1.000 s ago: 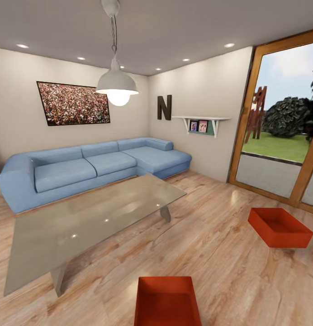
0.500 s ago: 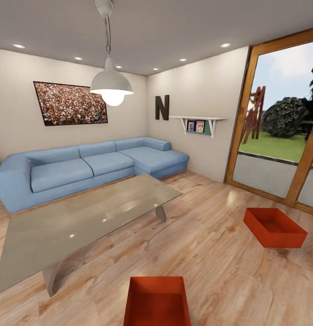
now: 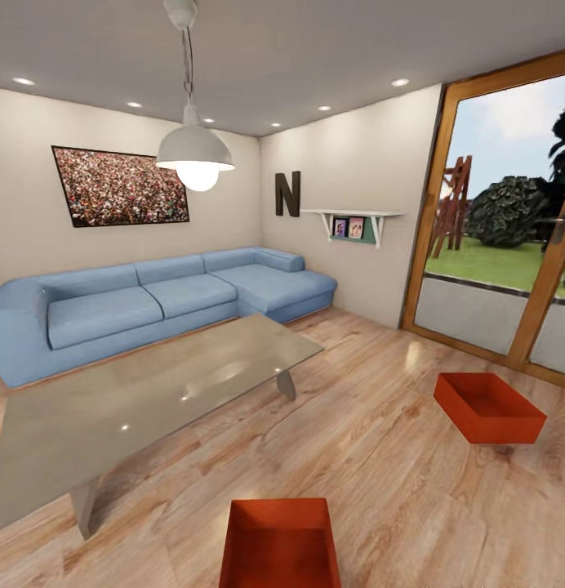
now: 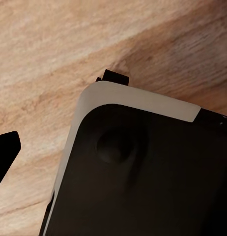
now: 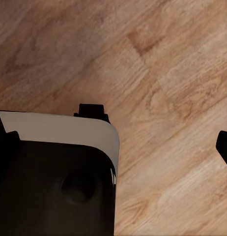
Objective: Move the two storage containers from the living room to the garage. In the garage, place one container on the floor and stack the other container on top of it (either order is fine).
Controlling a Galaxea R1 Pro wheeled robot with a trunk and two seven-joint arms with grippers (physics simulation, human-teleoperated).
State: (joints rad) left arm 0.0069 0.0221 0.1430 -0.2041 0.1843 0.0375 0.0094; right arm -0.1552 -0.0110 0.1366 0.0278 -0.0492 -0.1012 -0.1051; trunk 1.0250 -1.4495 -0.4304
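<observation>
Two red-orange open bins sit on the light wood plank floor [image 3: 380,457] of a living room, seen from the robot's head camera. One bin [image 3: 280,543] lies close to the robot at the lower middle of the view, cut off by the frame's lower edge, its empty inside showing. The other bin [image 3: 488,407] sits farther off to the right, turned at an angle, near a tall wood-framed glass door [image 3: 495,245] that looks out on grass and bushes. The two bins are well apart.

A long glass coffee table [image 3: 144,400] stands to the left of the near bin, between it and a blue corner sofa [image 3: 152,298] set against the beige walls. Above the sofa hangs a wide framed picture [image 3: 119,186]. A white hanging lamp [image 3: 195,155], lit, drops from the ceiling. On the far wall are a dark letter N [image 3: 287,194] and a small white shelf [image 3: 352,222] holding two small photos.

Both wrist cameras look down at wood floor, with a dark, white-edged body of the robot [image 4: 138,172] in the left wrist view and a similar one [image 5: 54,172] in the right wrist view. A dark tip shows at the edge of each wrist view, but whether either gripper is wide or narrow I cannot tell.
</observation>
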